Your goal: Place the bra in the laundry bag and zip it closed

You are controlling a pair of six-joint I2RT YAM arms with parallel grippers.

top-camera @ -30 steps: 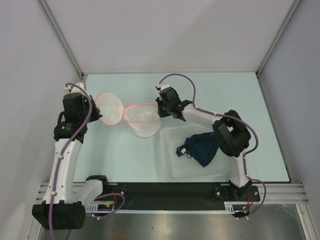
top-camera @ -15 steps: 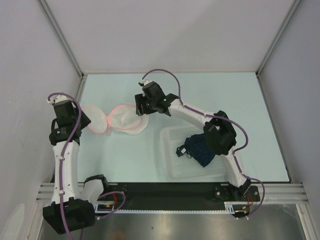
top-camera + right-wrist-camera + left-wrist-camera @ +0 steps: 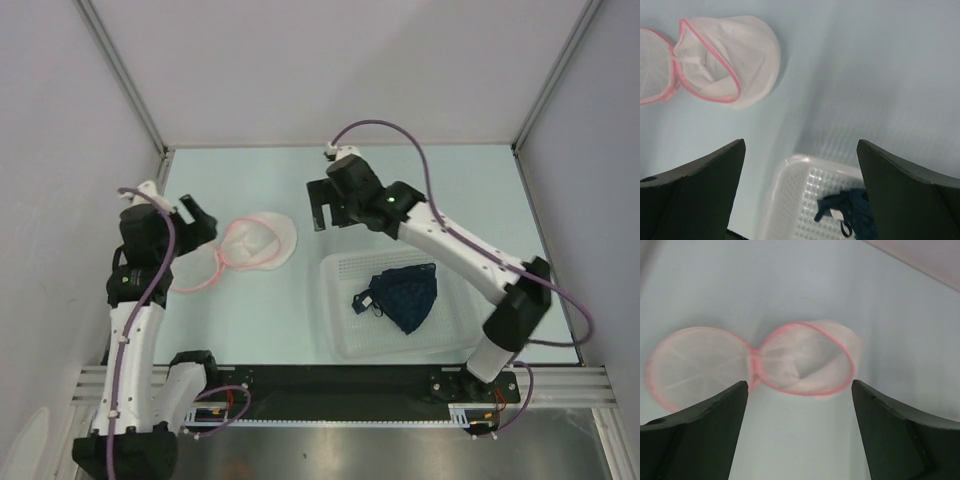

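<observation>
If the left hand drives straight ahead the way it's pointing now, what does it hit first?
Most likely the laundry bag, lying open on the table dead ahead of the open left hand. Depth is unclear; it might touch the table just short of it.

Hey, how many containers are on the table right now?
2. The laundry bag lies open on the left of the table; the white basket sits right of it, holding the bra. None appears hidden.
</observation>
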